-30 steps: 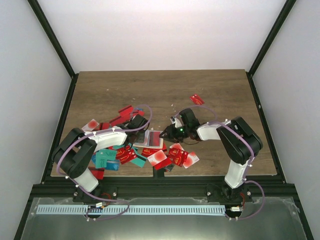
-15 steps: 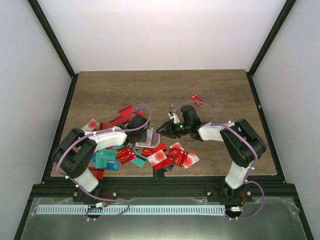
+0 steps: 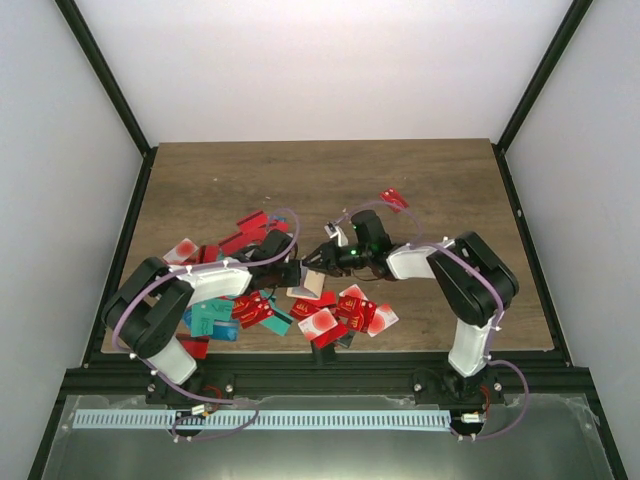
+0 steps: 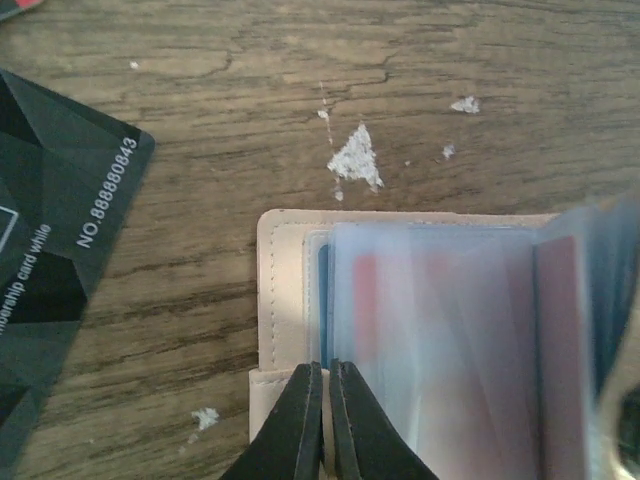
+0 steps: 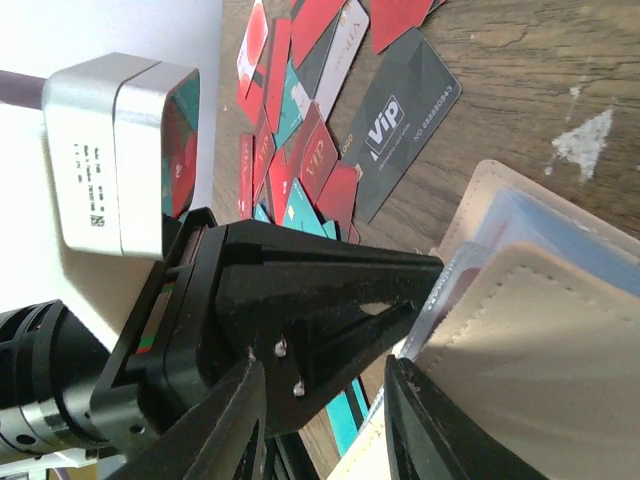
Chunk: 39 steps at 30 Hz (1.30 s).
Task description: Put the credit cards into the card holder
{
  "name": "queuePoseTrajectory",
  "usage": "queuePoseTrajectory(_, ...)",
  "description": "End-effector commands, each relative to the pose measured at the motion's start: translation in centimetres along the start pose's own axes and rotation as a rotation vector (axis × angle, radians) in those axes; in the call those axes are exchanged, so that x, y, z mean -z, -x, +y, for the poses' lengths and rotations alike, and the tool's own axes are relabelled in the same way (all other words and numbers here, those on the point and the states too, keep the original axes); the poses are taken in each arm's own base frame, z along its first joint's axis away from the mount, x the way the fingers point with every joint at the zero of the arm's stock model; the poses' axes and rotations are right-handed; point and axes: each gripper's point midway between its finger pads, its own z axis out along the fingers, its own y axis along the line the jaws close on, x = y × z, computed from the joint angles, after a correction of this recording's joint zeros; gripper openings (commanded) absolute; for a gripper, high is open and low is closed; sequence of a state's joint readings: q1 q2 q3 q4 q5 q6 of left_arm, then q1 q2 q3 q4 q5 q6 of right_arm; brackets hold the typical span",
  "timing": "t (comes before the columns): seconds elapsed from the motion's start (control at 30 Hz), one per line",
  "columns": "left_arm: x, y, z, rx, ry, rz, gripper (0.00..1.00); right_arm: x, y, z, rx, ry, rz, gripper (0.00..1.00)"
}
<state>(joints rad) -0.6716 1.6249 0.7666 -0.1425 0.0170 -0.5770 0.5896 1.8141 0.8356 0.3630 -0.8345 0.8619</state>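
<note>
Left wrist view: left tool (image 4: 322,375) pinched together at stitched beige card holder (image 4: 280,300); right tool (image 5: 325,375) apart.

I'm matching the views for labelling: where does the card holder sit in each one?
Top: card holder just below picture centre.
Left wrist: card holder fills lower right, open.
Right wrist: card holder at right edge, lower half.
Landmark: black card beside it in both wrist views; not discernible from the top.
</note>
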Motion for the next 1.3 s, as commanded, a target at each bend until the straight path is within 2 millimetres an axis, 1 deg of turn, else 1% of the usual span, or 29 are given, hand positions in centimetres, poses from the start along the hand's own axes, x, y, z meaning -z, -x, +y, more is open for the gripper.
queuePoseTrajectory(0.0,0.4,-0.6,-0.3,0.063,-0.061,0.015,0.04,-1.4,0.4,0.1,-0.001,0.005,0.013,0.35)
queuePoseTrajectory(0.23,1.0,-0.5,1.2,0.115,-0.067,-0.014,0.04,-3.0,0.5,-0.9,-0.016,-0.003,0.030,0.33)
queuePoseTrajectory(0.33,1.3,-0.4,1.5,0.121,-0.081,-0.023,0.04,-3.6,0.5,-1.5,-0.025,-0.009,0.036,0.33)
queuePoseTrajectory(0.53,1.5,-0.3,1.2,0.106,-0.108,-0.028,0.04,-4.5,0.2,-3.1,-0.045,-0.037,0.051,0.32)
queuePoseTrajectory(0.7,2.1,0.3,-0.2,0.086,-0.179,-0.041,0.05,-4.9,-0.5,-4.2,-0.057,-0.063,0.062,0.31)
queuePoseTrajectory(0.83,2.0,0.1,-1.3,0.057,-0.237,-0.022,0.06,-4.8,-0.5,-3.8,-0.036,-0.056,0.064,0.31)
queuePoseTrajectory(1.1,1.7,-0.9,-2.2,0.020,-0.280,0.019,0.08,-4.5,0.3,-2.3,0.025,-0.040,0.059,0.31)
queuePoseTrajectory(1.17,1.2,-1.3,-1.9,0.020,-0.260,0.030,0.08,-4.4,0.6,-1.4,0.046,-0.017,0.058,0.31)
queuePoseTrajectory(1.27,0.4,-1.7,-0.7,0.029,-0.195,0.037,0.08,-3.8,0.9,0.8,0.106,0.042,0.059,0.30)
